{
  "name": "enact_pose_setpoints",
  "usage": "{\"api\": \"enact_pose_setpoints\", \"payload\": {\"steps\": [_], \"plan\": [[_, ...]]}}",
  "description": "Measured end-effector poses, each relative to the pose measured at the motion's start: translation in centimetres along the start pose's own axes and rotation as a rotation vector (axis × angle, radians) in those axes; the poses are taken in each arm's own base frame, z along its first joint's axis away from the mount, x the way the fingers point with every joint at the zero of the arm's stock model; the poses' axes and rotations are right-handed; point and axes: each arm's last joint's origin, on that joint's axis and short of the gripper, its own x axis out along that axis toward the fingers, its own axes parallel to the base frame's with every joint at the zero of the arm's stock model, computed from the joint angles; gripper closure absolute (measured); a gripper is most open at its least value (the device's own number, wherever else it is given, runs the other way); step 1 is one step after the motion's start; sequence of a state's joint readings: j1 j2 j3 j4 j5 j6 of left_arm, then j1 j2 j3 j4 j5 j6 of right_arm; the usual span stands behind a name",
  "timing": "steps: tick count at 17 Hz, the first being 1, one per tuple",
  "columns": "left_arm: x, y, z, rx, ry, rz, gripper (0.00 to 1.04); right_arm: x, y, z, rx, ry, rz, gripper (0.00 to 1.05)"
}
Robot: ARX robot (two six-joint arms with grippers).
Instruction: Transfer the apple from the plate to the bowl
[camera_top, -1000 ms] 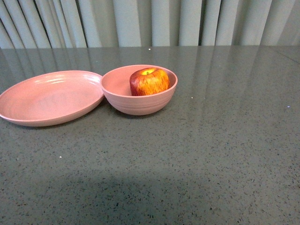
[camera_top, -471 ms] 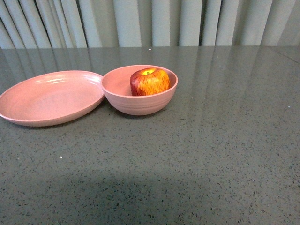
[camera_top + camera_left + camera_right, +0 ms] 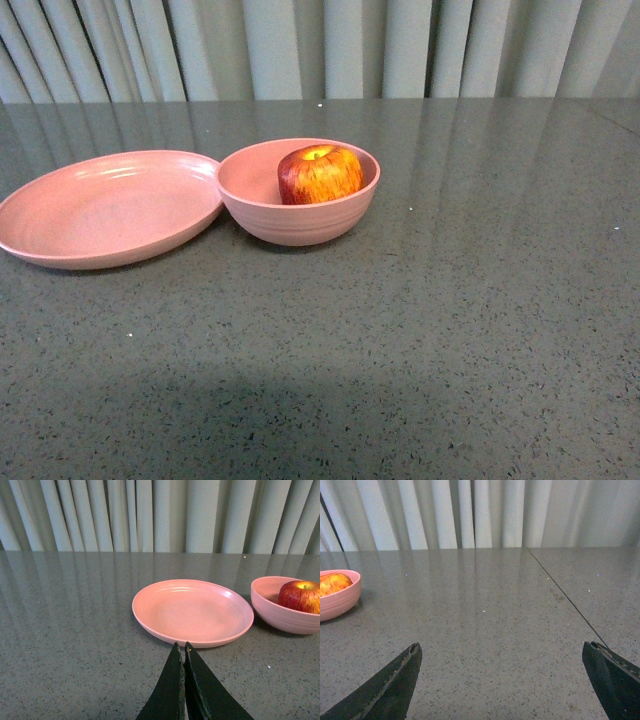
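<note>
Already the apple (image 3: 319,174) is sitting in the bowl (image 3: 298,222), unmoved over the last second; the plate (image 3: 105,210) is lying bare. Left tool (image 3: 183,650) is pinched closed, right tool (image 3: 502,657) gaping, so the task looks finished.

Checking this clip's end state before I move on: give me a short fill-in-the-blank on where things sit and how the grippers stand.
1. The apple sits inside the ____.
2. The plate holds ____.
3. The left gripper has its jaws ____.
4. The right gripper has its jaws ____.

Missing words: bowl; nothing; shut; open.
</note>
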State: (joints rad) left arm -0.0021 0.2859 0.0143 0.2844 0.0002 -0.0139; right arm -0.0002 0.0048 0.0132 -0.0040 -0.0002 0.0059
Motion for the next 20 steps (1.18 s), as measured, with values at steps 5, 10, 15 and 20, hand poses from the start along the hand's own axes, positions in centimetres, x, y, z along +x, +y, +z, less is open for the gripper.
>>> {"api": "enact_pose_setpoints", "payload": {"steps": [5,10,15,20], "plan": [[-0.7,0.0,0.0,0.000,-0.002,0.000,1.04,0.0,0.0,0.0,0.000,0.000,0.000,0.07],[-1.8,0.0,-0.3,0.002,0.011,0.000,1.04,0.0,0.0,0.0,0.000,0.000,0.000,0.07],[-1.8,0.0,-0.4,0.002,0.011,0.001,1.03,0.0,0.0,0.0,0.000,0.000,0.000,0.07],[-1.8,0.0,-0.4,0.003,0.011,0.001,0.68,0.0,0.0,0.0,0.000,0.000,0.000,0.07]]}}
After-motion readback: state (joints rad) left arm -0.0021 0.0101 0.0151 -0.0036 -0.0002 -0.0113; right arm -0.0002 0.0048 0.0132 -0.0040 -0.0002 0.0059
